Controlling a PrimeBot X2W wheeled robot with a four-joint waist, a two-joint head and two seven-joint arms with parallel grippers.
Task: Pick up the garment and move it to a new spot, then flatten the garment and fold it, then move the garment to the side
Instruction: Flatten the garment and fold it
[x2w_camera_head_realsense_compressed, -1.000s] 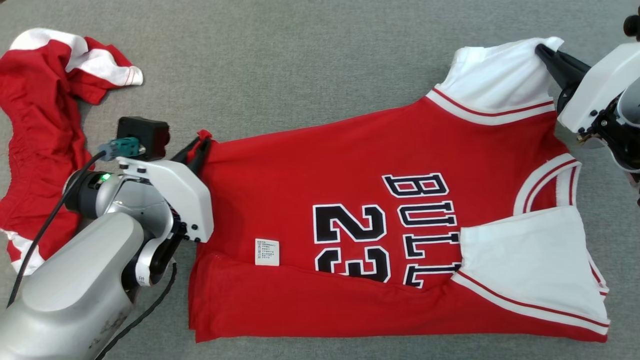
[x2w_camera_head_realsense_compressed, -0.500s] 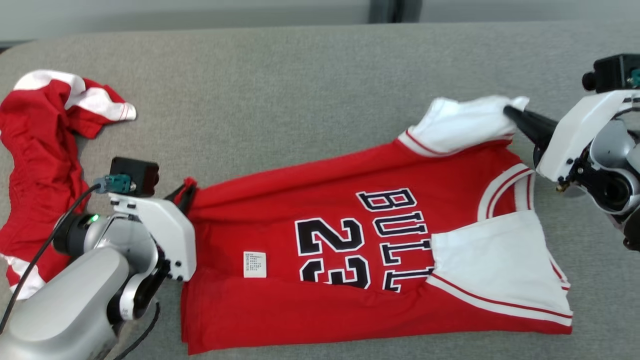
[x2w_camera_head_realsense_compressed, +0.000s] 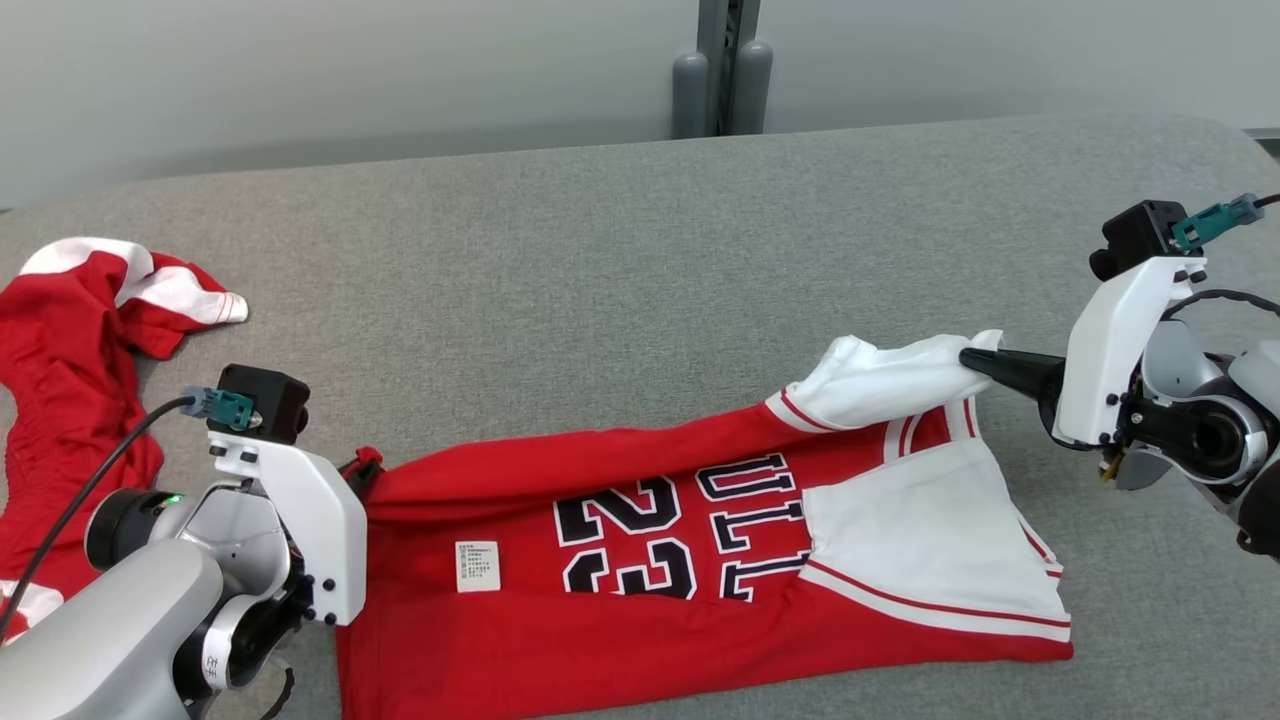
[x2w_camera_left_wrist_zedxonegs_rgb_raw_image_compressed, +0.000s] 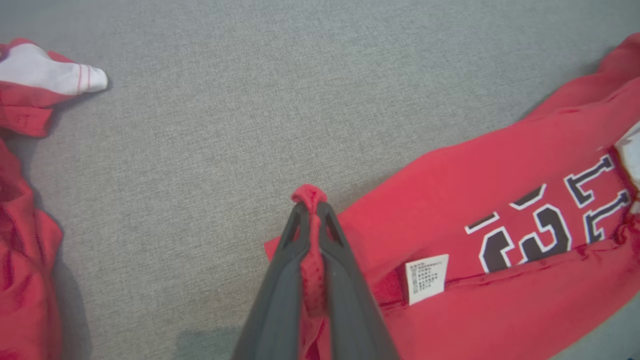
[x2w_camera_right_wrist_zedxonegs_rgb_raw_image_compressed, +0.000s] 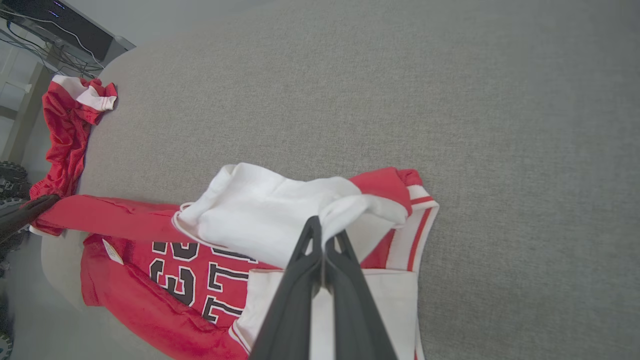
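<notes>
A red jersey with white sleeves and the black number 23 lies across the near part of the grey table, its far edge lifted and drawn toward me. My left gripper is shut on the jersey's red hem corner at the left. My right gripper is shut on the white sleeve at the right, holding it bunched above the chest print; in the right wrist view the sleeve folds over the fingertips. A white label shows on the red cloth.
A second crumpled red and white garment lies at the table's left end, also in the left wrist view. The grey table top runs bare behind the jersey to its far edge. A grey post stands beyond it.
Both grippers have pulled the jersey's far edge toward me, folding it over the body. The head camera has tilted up, so the table's far edge and the wall now show.
</notes>
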